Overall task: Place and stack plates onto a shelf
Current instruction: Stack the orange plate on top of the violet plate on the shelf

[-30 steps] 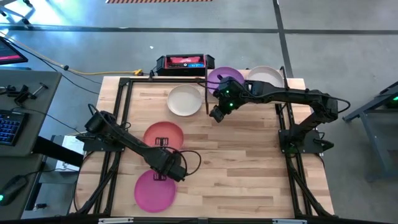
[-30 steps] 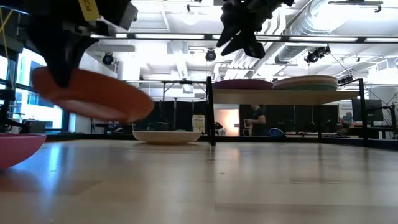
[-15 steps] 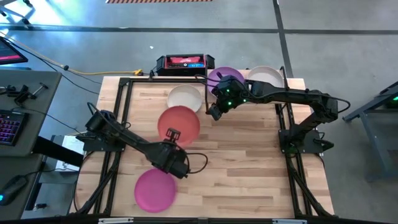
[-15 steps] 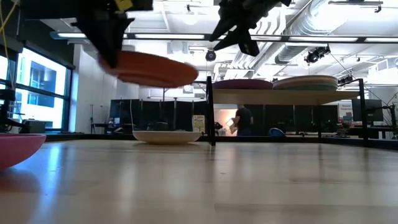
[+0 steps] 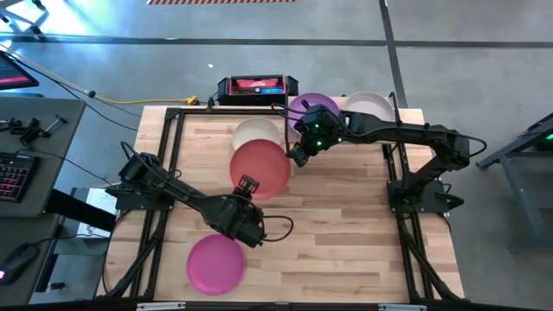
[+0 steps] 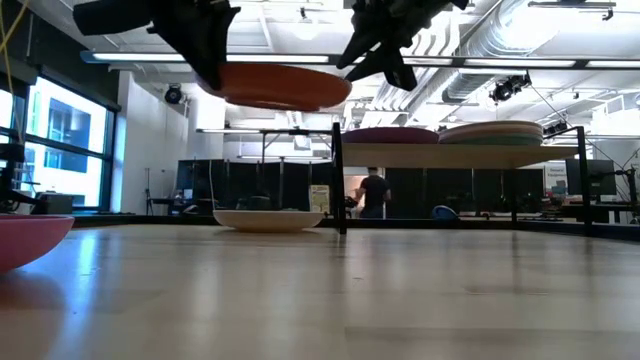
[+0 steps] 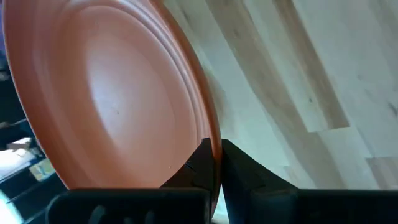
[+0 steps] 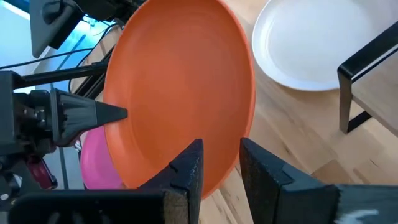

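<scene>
The coral red plate (image 5: 259, 168) has risen, pinched by the left tool (image 5: 245, 185), hiding the right tool's (image 5: 296, 155) gap.

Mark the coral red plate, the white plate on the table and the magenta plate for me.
coral red plate (image 5: 259, 167), high view, centre of its face.
white plate (image 5: 254, 132), high view, the uncovered part toward the table's far edge.
magenta plate (image 5: 216, 263), high view, centre of its face.
</scene>
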